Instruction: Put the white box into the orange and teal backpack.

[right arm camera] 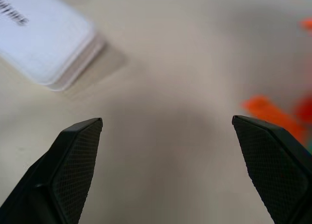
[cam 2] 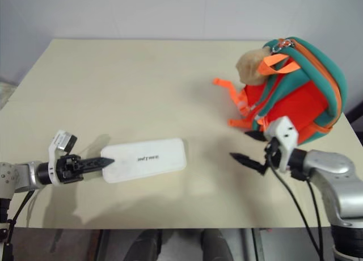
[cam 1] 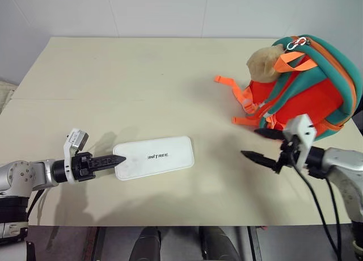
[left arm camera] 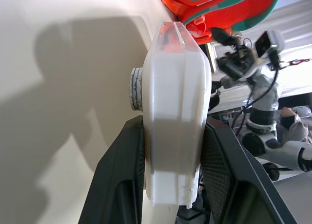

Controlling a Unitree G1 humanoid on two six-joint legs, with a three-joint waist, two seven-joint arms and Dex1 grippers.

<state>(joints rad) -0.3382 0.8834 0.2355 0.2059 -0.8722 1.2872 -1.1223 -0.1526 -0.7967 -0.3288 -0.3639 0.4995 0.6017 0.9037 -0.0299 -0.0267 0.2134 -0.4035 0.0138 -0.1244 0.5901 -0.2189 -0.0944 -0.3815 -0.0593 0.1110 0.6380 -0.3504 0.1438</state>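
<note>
- Left gripper (cam 1: 116,160) has its jaws clamped on the near end of the white box (cam 1: 154,156), which is held just above the table (cam 1: 142,85).
- Right gripper (cam 1: 261,144) is spread wide, holding nothing, just beside the backpack (cam 1: 306,85).
- Bare tabletop lies between box and backpack.

You get bright, even light from overhead on the table (cam 1: 142,74), with soft shadows falling toward 6 o'clock of the white box (cam 1: 154,156). Your right wrist view is soft (the box's lettering smears), and the left one blows out at 3 o'clock.
</note>
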